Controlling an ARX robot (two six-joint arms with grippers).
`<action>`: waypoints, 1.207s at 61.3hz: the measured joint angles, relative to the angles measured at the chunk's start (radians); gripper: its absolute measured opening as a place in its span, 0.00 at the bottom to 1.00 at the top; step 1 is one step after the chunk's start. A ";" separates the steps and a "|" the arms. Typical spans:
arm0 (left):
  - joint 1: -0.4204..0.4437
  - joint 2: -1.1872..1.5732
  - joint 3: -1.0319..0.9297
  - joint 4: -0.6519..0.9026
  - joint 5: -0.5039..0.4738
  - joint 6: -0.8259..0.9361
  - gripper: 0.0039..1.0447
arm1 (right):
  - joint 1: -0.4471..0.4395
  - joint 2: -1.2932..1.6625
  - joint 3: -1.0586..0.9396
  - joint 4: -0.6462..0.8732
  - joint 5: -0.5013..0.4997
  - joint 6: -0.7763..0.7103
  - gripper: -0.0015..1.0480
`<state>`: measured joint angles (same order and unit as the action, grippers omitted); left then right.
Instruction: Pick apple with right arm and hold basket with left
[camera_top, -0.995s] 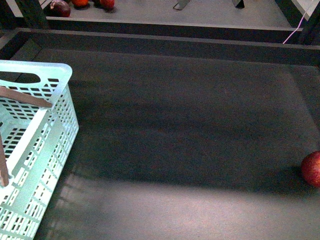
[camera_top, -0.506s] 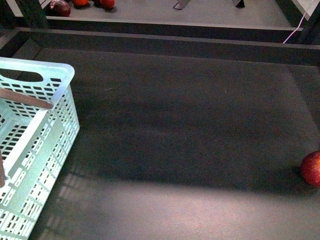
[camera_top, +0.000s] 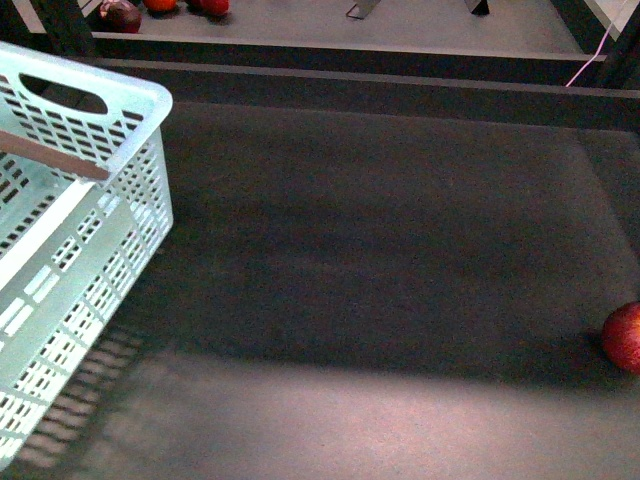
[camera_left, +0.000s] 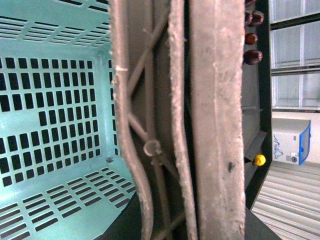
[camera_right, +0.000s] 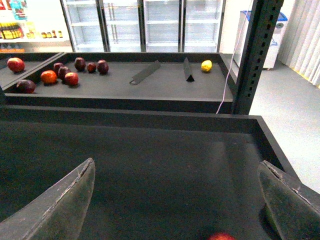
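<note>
The red apple (camera_top: 624, 338) lies on the dark table at the far right edge of the front view. A sliver of it shows at the bottom of the right wrist view (camera_right: 221, 236), between my open right gripper's (camera_right: 180, 200) fingers (camera_right: 65, 200). The mint-turquoise basket (camera_top: 60, 260) is at the left, tilted and lifted off the table. My left gripper (camera_left: 180, 125) is shut on the basket's wall; its grey-brown ribbed fingers (camera_left: 215, 110) fill the left wrist view, with the basket's lattice inside (camera_left: 50, 100) beside them. One finger shows as a brown bar (camera_top: 55, 157) in the front view.
A raised dark ledge (camera_top: 350, 80) runs across the back of the table. Beyond it a second tray holds dark maroon and red fruits (camera_right: 60, 72), a yellow lemon (camera_right: 206, 65) and two black wedges (camera_right: 145, 73). A dark metal post (camera_right: 255, 50) stands at the back right.
The basket has risen and tilted, its rim moving up and to the right in the front view. The apple has not moved.
</note>
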<state>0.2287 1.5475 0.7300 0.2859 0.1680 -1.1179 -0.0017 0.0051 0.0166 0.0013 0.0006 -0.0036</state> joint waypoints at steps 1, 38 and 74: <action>-0.006 -0.014 0.000 -0.008 -0.001 0.006 0.15 | 0.000 0.000 0.000 0.000 0.000 0.000 0.92; -0.500 -0.137 0.184 -0.200 -0.037 0.101 0.15 | 0.000 0.000 0.000 0.000 0.000 0.000 0.92; -0.834 -0.029 0.291 -0.264 -0.097 0.168 0.15 | 0.000 0.000 0.000 0.000 0.000 0.000 0.92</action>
<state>-0.6048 1.5188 1.0210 0.0223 0.0711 -0.9501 -0.0017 0.0051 0.0166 0.0017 0.0006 -0.0036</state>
